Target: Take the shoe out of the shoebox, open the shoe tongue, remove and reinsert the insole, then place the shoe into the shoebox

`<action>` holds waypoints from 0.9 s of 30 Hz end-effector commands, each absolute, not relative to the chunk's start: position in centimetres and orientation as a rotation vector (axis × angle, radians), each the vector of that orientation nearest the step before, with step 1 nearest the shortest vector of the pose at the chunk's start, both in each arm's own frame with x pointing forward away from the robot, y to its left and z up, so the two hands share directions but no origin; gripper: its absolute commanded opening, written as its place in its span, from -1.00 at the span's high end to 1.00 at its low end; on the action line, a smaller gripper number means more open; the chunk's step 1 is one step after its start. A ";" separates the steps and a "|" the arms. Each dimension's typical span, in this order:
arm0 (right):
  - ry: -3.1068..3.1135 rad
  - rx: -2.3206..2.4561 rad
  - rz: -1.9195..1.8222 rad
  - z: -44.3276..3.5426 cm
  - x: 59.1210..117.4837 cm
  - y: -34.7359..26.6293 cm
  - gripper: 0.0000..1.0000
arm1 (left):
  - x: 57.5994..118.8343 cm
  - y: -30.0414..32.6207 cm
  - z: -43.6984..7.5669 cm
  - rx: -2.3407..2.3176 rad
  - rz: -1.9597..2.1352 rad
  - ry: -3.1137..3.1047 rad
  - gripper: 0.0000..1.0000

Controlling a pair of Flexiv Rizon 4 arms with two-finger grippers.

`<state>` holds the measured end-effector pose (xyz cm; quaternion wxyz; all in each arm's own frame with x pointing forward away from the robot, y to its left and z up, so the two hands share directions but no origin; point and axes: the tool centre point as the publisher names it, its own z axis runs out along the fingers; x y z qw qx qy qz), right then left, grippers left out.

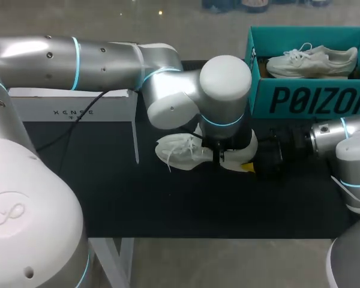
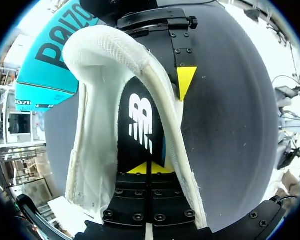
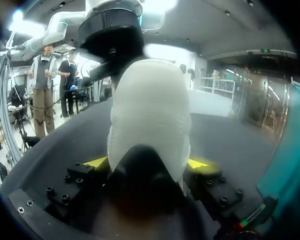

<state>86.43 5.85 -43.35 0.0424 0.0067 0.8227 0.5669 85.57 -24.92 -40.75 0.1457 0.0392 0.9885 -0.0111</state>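
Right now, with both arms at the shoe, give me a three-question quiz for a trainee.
1. True or false: the shoebox is empty.
2. The tips of the left pincer are: A) inside the white shoe, at its insole; B) in the shoebox; C) raised clear of everything.
3. Which part of the white shoe sits between the fingers of the right pincer?
Key: 1 false, a second shoe lies in it; 2 A; 3 the heel.
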 end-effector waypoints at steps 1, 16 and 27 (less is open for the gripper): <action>2.519 0.024 1.733 -43.7 86.5 6.0 1.00 | 85.1 -24.6 -39.9 0.101 -0.037 2.822 1.00; 2.519 0.024 1.733 -43.7 86.5 6.0 1.00 | 85.8 -24.8 -36.4 0.061 -0.087 2.738 1.00; 2.519 0.024 1.733 -43.7 86.5 6.0 1.00 | 85.9 -24.8 -33.9 0.052 -0.098 2.686 1.00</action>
